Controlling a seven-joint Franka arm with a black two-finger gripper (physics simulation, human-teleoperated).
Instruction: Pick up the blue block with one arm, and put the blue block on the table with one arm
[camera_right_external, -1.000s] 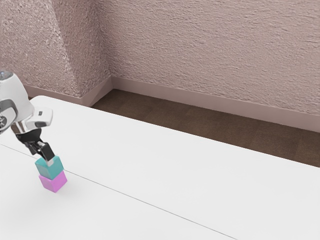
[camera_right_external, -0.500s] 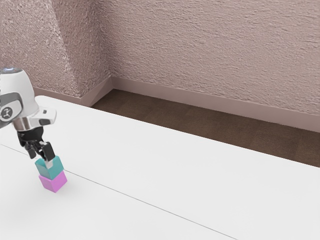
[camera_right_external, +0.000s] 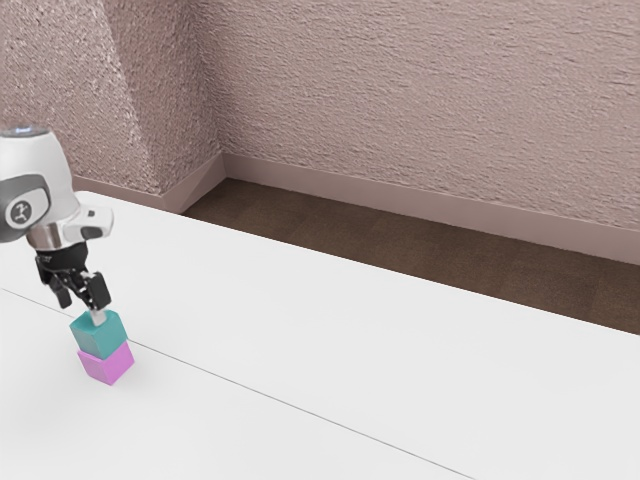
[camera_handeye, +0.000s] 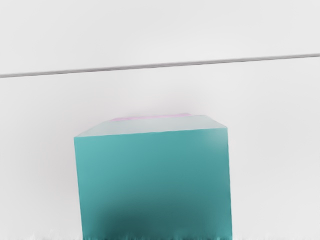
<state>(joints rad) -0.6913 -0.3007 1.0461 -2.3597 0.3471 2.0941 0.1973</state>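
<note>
Resting on the pink cube (camera_right_external: 107, 364) at the exterior view's lower left, the teal cube (camera_right_external: 101, 336) sits clear of the table (camera_right_external: 350, 330), likely easing finger access; the gripper (camera_right_external: 82, 311) hangs open over it.

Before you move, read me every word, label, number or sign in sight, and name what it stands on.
Round emblem on the arm: too small to read.
Blue block, pink block, table: no text in sight.

Room of unclear kind, rough pinkish wall (camera_right_external: 420, 100), baseboard (camera_right_external: 400, 201), brown floor (camera_right_external: 400, 243), white table (camera_right_external: 350, 340)
</note>
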